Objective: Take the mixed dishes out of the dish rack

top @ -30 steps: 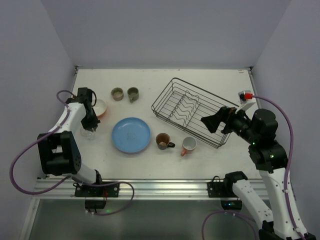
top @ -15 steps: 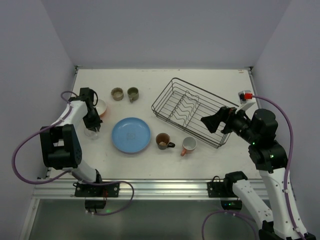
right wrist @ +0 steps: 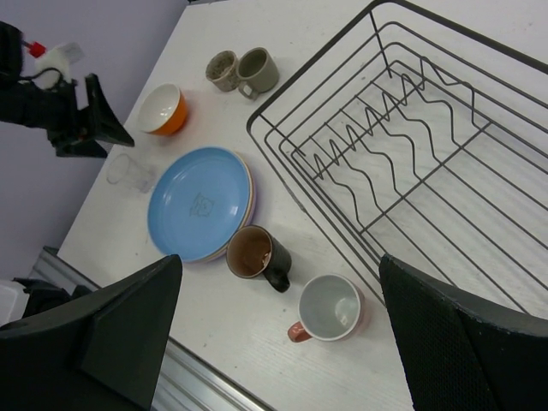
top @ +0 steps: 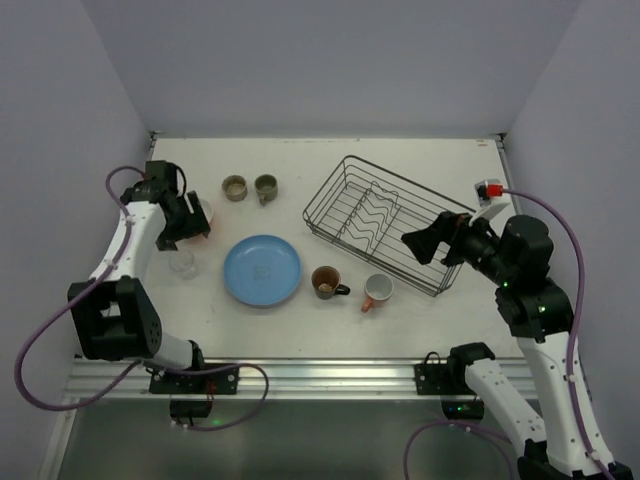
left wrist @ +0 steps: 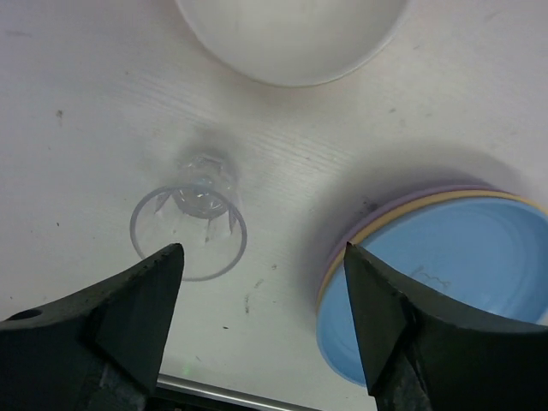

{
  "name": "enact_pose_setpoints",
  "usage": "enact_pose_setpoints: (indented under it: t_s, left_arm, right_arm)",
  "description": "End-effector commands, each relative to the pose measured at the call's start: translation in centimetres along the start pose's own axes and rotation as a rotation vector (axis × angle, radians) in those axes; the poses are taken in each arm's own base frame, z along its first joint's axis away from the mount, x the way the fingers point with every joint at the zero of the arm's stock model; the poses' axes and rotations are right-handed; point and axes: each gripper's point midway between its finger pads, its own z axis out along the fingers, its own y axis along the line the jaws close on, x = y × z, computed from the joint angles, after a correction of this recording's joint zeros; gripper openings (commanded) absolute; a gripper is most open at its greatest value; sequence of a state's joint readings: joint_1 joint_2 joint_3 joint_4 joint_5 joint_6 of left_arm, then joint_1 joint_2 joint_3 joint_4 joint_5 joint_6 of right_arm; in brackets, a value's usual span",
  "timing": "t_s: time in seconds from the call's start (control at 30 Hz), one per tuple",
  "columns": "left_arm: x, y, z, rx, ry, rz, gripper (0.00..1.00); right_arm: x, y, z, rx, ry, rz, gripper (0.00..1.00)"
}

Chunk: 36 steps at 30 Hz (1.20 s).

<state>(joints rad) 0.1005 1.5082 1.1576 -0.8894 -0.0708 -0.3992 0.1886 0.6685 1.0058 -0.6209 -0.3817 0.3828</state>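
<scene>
A clear glass (top: pixel 181 264) (left wrist: pixel 188 227) stands upright on the table, left of the stacked plates (top: pixel 262 270) (left wrist: pixel 445 274), light blue on top. My left gripper (top: pixel 185 226) (left wrist: pixel 261 250) hovers open above the gap between glass and plates, holding nothing. Behind the glass sits the orange bowl (top: pixel 203 215) (left wrist: pixel 291 34). The black wire dish rack (top: pixel 326 190) (right wrist: pixel 368 128) has no dishes in it. My right gripper (top: pixel 410 240) (right wrist: pixel 281 261) hangs open over the rack's near side. A brown mug (top: pixel 326 282) (right wrist: pixel 257 257) and a pink mug (top: pixel 378 290) (right wrist: pixel 330 308) stand below it.
Two olive-brown cups (top: pixel 234 187) (top: pixel 266 186) sit at the back, between the bowl and the rack. The table's left edge (top: pixel 150 200) runs close to the glass and my left arm. A metal rail (top: pixel 300 375) marks the near edge.
My left gripper has opened, let go of the clear glass and lifted away toward the back. The glass now stands alone on the table. The right arm has not moved.
</scene>
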Motion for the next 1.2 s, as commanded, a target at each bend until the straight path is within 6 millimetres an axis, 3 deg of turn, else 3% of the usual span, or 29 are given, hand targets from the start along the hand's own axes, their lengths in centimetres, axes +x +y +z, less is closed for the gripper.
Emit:
enact_pose_setpoints:
  t_s: [0.0, 0.03, 0.07, 0.1, 0.17, 0.2, 0.27, 0.3, 0.37, 0.43, 0.57, 0.63, 0.83, 1.03, 1.17]
  left_arm:
    - [-3.0, -2.1, -7.1, 0.135, -0.185, 0.029, 0.8]
    - [-3.7, -2.5, -9.9, 0.175, -0.272, 0.033, 0.88]
    - [-3.7, -3.0, -11.6, 0.209, -0.318, 0.049, 0.99]
    - [-3.8, -4.6, -15.2, 0.338, -0.428, 0.085, 1.0]
    - [-2.8, -6.3, -17.9, 0.456, -0.519, 0.181, 1.0]
    - [-2.4, -6.6, -21.0, 0.521, -0.628, 0.204, 1.0]
    - [-1.1, -7.3, -22.3, 0.589, -0.702, 0.239, 1.0]
    - [-0.5, -6.9, -23.8, 0.628, -0.791, 0.236, 1.0]
    - [0.1, -6.8, -25.0, 0.661, -0.862, 0.243, 1.0]
    - [0.6, -6.3, -25.1, 0.652, -0.873, 0.232, 1.0]
    - [1.4, -6.2, -24.2, 0.593, -0.758, 0.247, 1.0]
    - [1.8, -6.5, -25.4, 0.607, -0.762, 0.265, 1.0]
    - [3.4, -7.4, -24.9, 0.64, -0.744, 0.333, 1.0]
    - [2.7, -6.9, -26.6, 0.548, -0.796, 0.358, 1.0]
    - [2.0, -5.9, -26.1, 0.429, -0.792, 0.343, 1.0]
  right_arm:
    - [-0.3, -1.3, 0.8, 0.054, -0.003, -0.016, 0.99]
    - [-0.2, -1.5, 0.8, 0.065, 0.0, -0.013, 0.99]
    - [-0.3, -2.3, 0.9, 0.105, -0.003, -0.005, 0.99]
    - [-0.2, -2.8, 1.1, 0.128, 0.001, -0.002, 0.99]
    - [-0.1, -3.5, 1.3, 0.161, 0.006, 0.001, 0.99]
    - [-0.2, -3.8, 1.5, 0.176, 0.011, 0.006, 0.99]
    - [0.1, -4.3, 1.7, 0.206, 0.027, 0.017, 0.99]
    - [-0.1, -5.4, 1.8, 0.262, 0.021, 0.018, 0.99]
    - [0.4, -7.5, 2.0, 0.369, 0.049, 0.039, 0.99]
    - [0.4, -10.4, 2.1, 0.535, 0.068, 0.049, 0.99]
    - [1.5, -14.2, 2.0, 0.737, 0.155, 0.033, 0.99]
    - [1.9, -15.9, 2.4, 0.803, 0.202, 0.015, 0.99]
    - [1.9, -17.4, 5.7, 0.793, 0.328, -0.035, 0.99]
    - [0.9, -20.8, 7.3, 0.894, 0.406, -0.116, 0.99]
    - [0.6, -22.7, 8.6, 0.908, 0.439, -0.127, 0.99]
